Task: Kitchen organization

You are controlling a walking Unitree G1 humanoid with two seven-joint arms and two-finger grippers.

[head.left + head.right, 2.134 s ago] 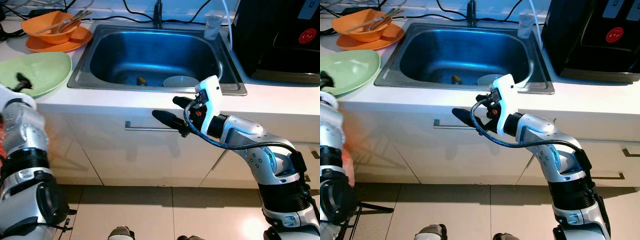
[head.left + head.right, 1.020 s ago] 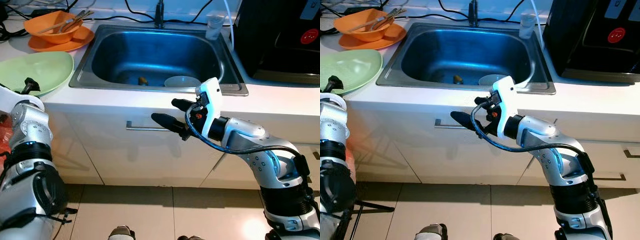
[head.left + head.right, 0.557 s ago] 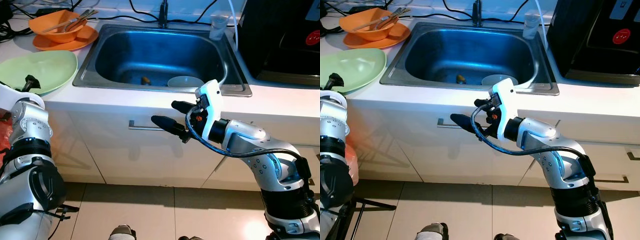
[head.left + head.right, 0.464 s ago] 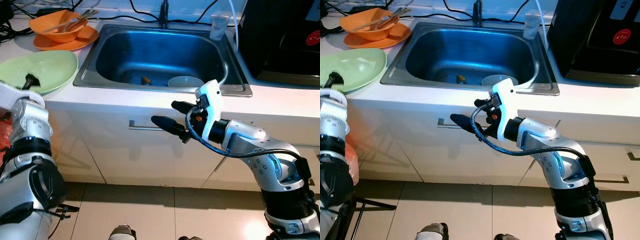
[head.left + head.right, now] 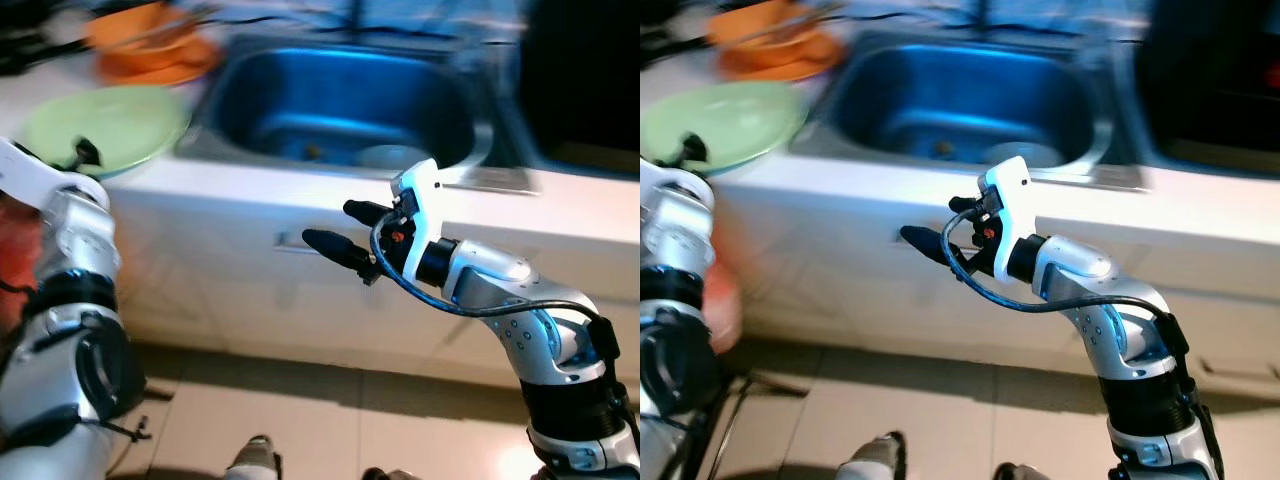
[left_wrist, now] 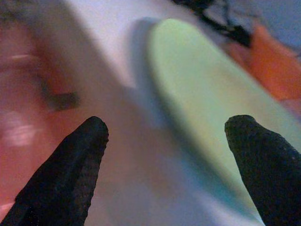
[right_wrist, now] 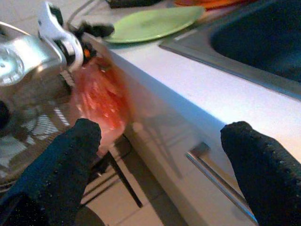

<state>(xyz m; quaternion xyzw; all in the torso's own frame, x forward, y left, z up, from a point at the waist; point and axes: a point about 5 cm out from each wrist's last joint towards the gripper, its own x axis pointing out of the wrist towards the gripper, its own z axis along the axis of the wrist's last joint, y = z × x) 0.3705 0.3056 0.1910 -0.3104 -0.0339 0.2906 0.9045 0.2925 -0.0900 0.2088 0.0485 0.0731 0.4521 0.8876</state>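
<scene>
So the head views are pretty smeared with motion blur, but the layout still reads fine. Right tool [image 5: 345, 226] sits out in front of the white cabinet, just below the worktop [image 5: 240, 185] edge, with its two black fingers spread wide apart and nothing between them. In the right wrist view those fingers [image 7: 70, 160] frame the cabinet front and a metal drawer handle [image 7: 214, 172], which is close but not touched. Left tool [image 6: 164, 155] is up at the worktop edge on the robot's left, right beside the pale green plate [image 5: 110, 125]; its fingers are wide open too, holding nothing, and the left wrist view looks across the worktop at the green plate's rim. Further back on the left there's an orange bowl on an orange plate [image 5: 150, 45], too blurry for detail. The steel sink [image 5: 345, 100] is in the middle of the worktop with a small light-coloured bowl [image 5: 390, 155] lying in its basin near the front wall. Some reddish-orange thing [image 7: 101, 101] hangs beside the cabinet near the left arm; can't tell what it is.
</scene>
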